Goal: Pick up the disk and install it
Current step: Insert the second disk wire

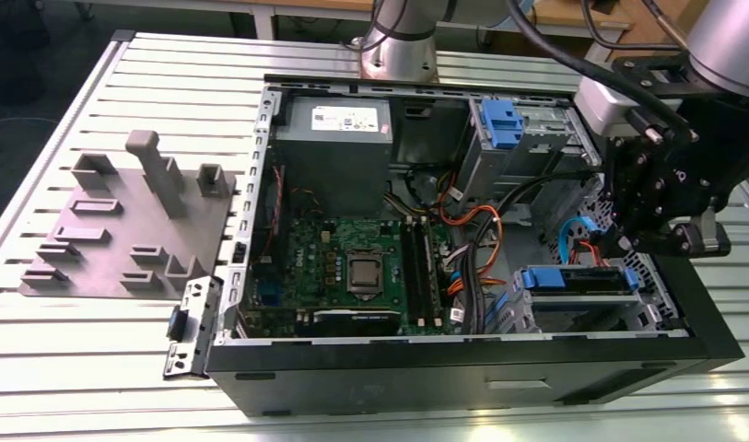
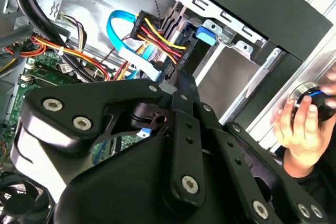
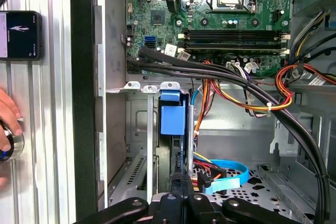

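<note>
Exterior view shows the open computer case (image 1: 473, 359) lying on a slatted metal table (image 1: 54, 120), with the black gripper (image 1: 620, 247) hanging at about three o'clock over the drive cage. The disk (image 1: 579, 281), with its bright blue bracket, sits in the lower cage at roughly four o'clock in the case, just beside the gripper's tip. In the first wrist view the disk (image 3: 172, 119) stands edge-on in its slot, the blue tab facing the camera, and the gripper (image 3: 181, 190) is lined up on it with its jaws drawn close together; whether they pinch the disk's edge or merely rest near it I cannot tell. In the second wrist view the gripper (image 2: 181, 85) points toward the blue tab (image 2: 206, 35) and the plugged red, yellow and black cables (image 2: 157, 38).

The disk is likely stiff, moderately heavy and shock-sensitive, with smooth metal faces; the plastic bracket edges look the safest place to hold, away from the connector end.

Room is tight: sheet-metal cage walls, loose cables and a blue ribbon (image 3: 228, 177) crowd the slot. A person's hand (image 2: 299, 129) holds a knob at the table's edge.
</note>
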Robot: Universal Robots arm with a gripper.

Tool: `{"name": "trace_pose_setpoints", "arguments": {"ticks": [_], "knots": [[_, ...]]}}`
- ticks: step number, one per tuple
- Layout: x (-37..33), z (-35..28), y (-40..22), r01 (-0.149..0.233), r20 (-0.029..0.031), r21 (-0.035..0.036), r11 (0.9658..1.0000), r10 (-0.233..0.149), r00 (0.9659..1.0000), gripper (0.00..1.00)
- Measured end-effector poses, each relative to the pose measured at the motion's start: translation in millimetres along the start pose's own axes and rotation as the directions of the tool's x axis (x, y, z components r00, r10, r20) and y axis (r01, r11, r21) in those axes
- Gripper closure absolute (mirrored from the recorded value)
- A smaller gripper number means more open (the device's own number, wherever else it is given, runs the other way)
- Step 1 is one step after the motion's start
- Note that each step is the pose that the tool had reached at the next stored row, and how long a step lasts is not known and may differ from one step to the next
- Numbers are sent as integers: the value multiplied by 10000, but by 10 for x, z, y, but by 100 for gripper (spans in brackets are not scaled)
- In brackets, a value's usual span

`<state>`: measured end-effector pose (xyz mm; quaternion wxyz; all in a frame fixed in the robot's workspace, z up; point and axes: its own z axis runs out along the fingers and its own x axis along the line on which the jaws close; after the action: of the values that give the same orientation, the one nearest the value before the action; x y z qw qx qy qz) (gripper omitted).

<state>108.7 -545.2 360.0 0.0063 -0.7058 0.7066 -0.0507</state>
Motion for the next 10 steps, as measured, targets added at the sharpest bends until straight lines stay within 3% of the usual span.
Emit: {"name": "trace_pose_setpoints", "arguments": {"ticks": [10], "knots": [[0, -3, 40, -1, 0, 0, 10000, 1, 10000, 89]]}}
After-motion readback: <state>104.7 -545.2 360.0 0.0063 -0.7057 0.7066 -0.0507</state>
